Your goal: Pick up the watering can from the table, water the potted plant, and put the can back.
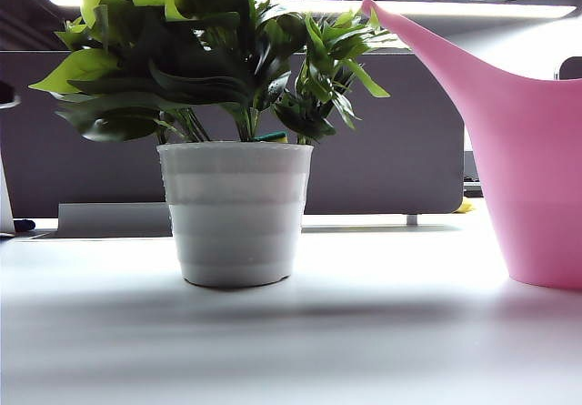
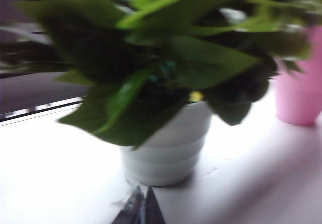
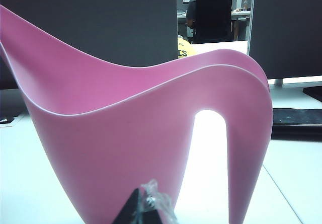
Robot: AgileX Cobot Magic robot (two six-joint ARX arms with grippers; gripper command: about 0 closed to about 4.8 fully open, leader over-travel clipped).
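Pink watering can (image 1: 536, 168), 1; potted plant (image 1: 235, 150), 1; left gripper (image 2: 142, 210), right gripper (image 3: 146, 211), fingers pressed together.

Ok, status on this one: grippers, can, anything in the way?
Left gripper shut, facing potted plant. Right gripper shut, empty, facing watering can. Can upright on table, untouched, right of the plant. Nothing blocking.

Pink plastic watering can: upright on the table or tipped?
Upright. The pink plastic watering can rests base-down on the white-grey table, spout angled upward, unheld.
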